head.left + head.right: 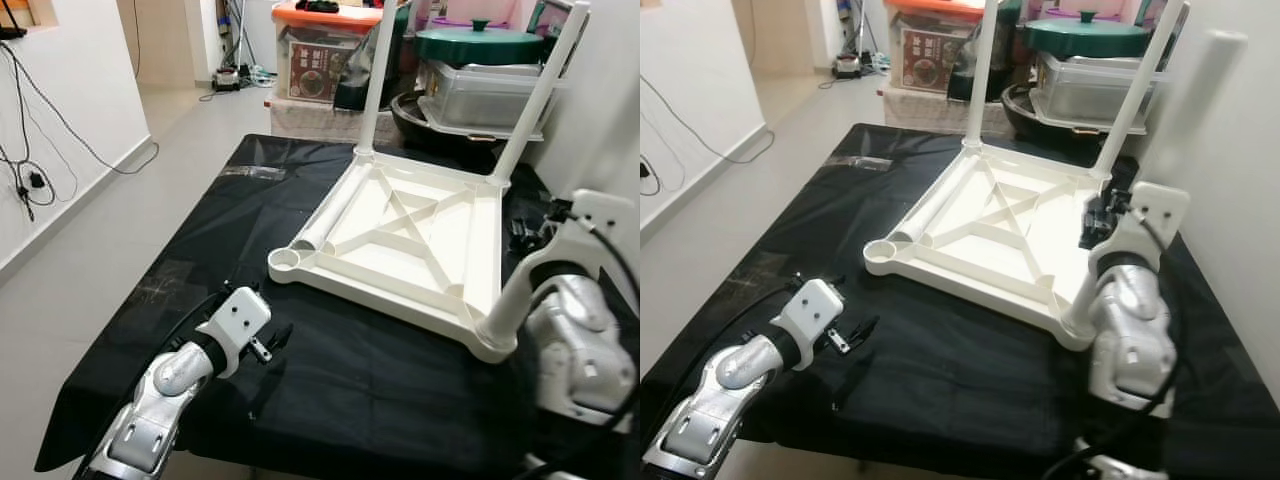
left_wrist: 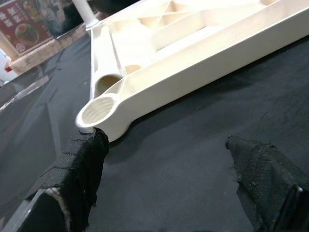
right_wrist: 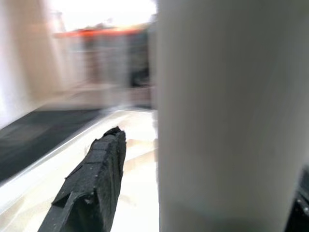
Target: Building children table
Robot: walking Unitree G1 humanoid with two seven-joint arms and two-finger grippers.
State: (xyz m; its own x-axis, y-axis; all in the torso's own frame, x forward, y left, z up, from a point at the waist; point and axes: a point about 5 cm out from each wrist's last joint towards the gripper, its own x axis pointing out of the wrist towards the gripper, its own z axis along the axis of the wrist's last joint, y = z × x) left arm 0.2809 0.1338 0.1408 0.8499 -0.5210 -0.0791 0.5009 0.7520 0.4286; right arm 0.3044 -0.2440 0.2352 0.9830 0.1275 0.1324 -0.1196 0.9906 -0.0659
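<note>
You are looking at a white tabletop [image 1: 400, 245] lying upside down on the black cloth [image 1: 180, 290], filling the centre and right of the head views; two legs [image 1: 378, 75] are standing upright in the far corner sockets, toward the upper right of the frame; a third leg [image 1: 1140, 210] is rising from the near right corner, and the right gripper [image 1: 1102, 222] is working at it; in the right wrist view the leg [image 3: 227, 116] is sitting between the black fingers [image 3: 96, 179], so the jaws look to be closing around it, though the blur is hiding whether they are truly gripping. The fourth leg [image 1: 330, 215] is lying loose inside the tray along its left edge; the near left socket [image 2: 99, 108] is standing open. The left gripper [image 1: 272, 345] is hovering low at lower left, its jaws spread wide and holding nothing, aimed toward that socket. By my reading you are roughly three quarters through; seating the third leg, fitting the last one and turning the table upright are remaining.
</note>
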